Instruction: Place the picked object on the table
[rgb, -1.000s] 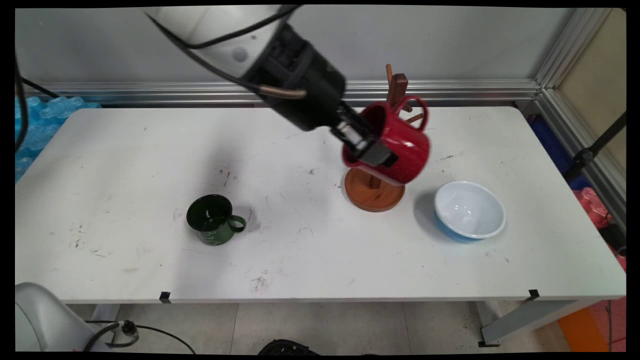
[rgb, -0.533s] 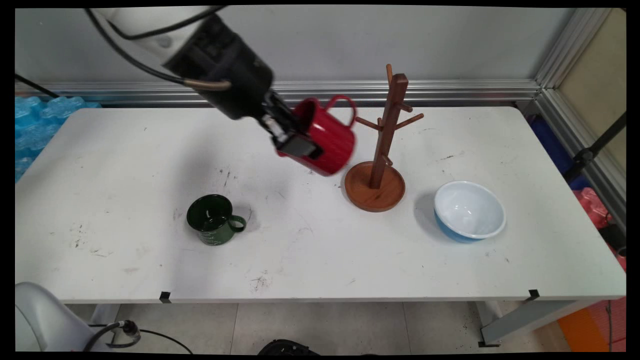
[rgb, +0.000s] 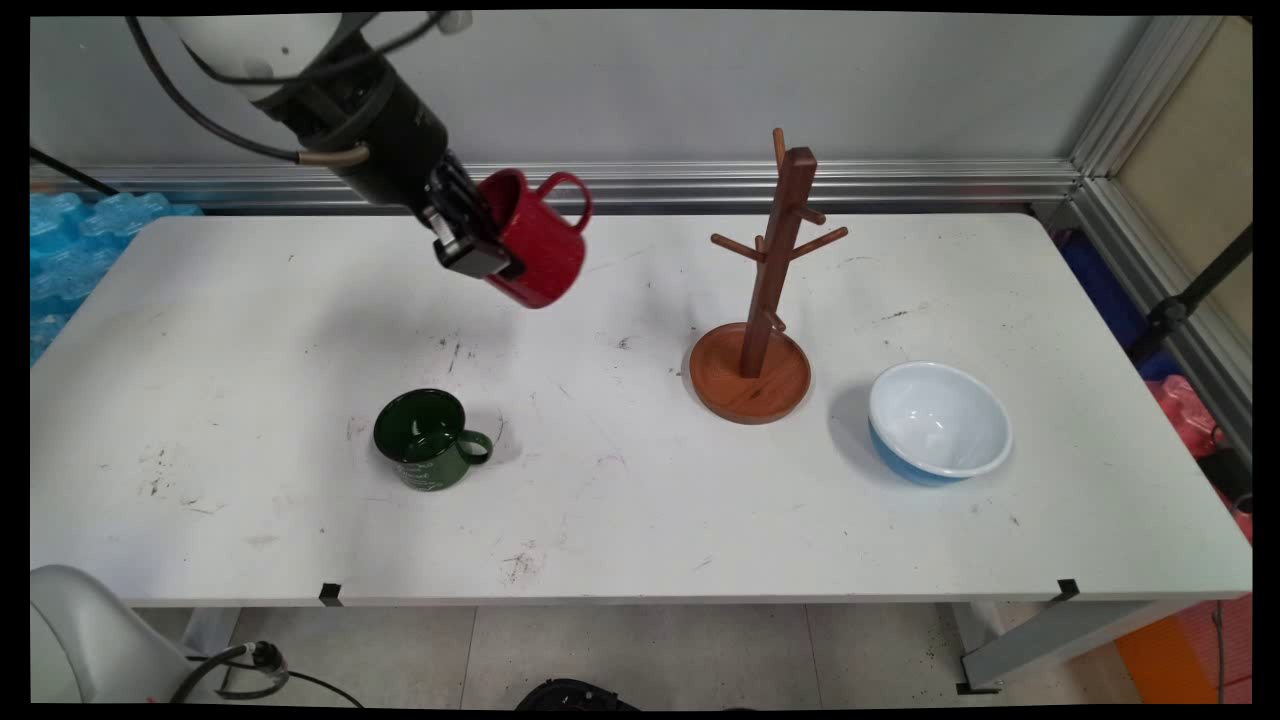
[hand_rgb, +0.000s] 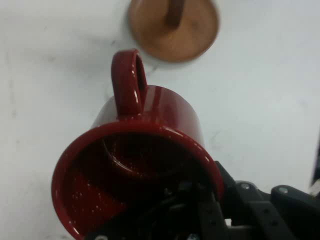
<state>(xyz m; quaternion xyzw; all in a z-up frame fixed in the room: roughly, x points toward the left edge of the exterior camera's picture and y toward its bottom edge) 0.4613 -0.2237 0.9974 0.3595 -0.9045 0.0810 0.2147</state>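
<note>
Mug carry, as far as I can judge: red mug (rgb: 532, 256) is off the table (rgb: 250, 330), held in the air well to the left of the wooden mug tree (rgb: 771, 290) and a bit further back toward the wall than the tree's base. The mug is tilted hard, with its mouth turned toward the arm and its handle (rgb: 566, 196) on top, on the side nearer the tree. In the hand view the handle (hand_rgb: 128, 80) points up at the tree's round base (hand_rgb: 172, 27). For a hold like this, the pinch on the thin rim is probably the weak spot. A steady wrist, no sudden swing and enough height over the table would likely stop the mug pivoting or slipping. Gripper (rgb: 488, 252) is closed down onto the mug's rim wall, one finger inside the mouth and one outside, so the gap is only as wide as the wall; the hand view (hand_rgb: 200, 202) shows the linkage running into the mouth at the lower rim. It touches nothing else. Green mug (rgb: 428, 440) stands upright on the table, far left of the tree and nearer the front edge. White-and-blue bowl (rgb: 938, 420) sits just right of the tree's base, apart from it.
</note>
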